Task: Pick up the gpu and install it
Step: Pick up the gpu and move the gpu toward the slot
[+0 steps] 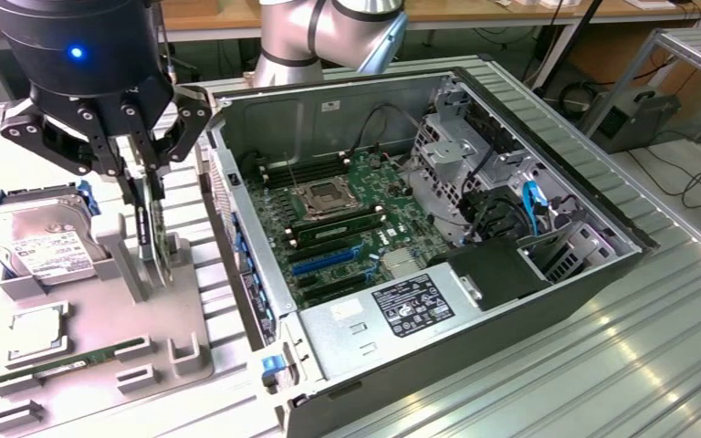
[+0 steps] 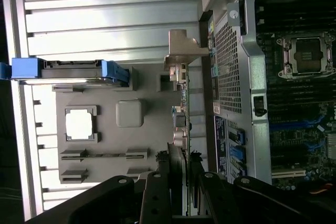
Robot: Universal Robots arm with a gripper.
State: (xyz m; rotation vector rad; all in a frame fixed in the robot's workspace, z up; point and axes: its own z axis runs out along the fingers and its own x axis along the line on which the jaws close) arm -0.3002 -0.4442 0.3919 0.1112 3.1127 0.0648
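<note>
1. With its fingers drawn narrow and pressed to both faces of the gpu (image 1: 150, 239), my gripper (image 1: 141, 182) grips the card's upper edge; in the wrist view the gripper (image 2: 181, 182) straddles the thin black card (image 2: 182, 109) seen edge-on.
2. Because the gpu stands on its long edge in a slot of the grey holder tray (image 1: 193, 321), its flat faces are upright, which I judge is why I come at it from above with a finger on each side.
3. As far as I can tell, its long axis runs level along the tray, roughly parallel to the nearby wall of the computer case (image 1: 326, 108). The silver bracket (image 2: 184, 51) marks the end toward the hard drive (image 1: 40, 245), away from the RAM stick (image 1: 70, 362).
4. A processor chip (image 1: 36, 328) lies in the same tray, between those two.
5. Just beside the tray, the case lies open on the ribbed tabletop (image 1: 643, 365), its motherboard (image 1: 339, 228) and blue slots (image 1: 326, 261) facing up. The card is not yet installed.
</note>
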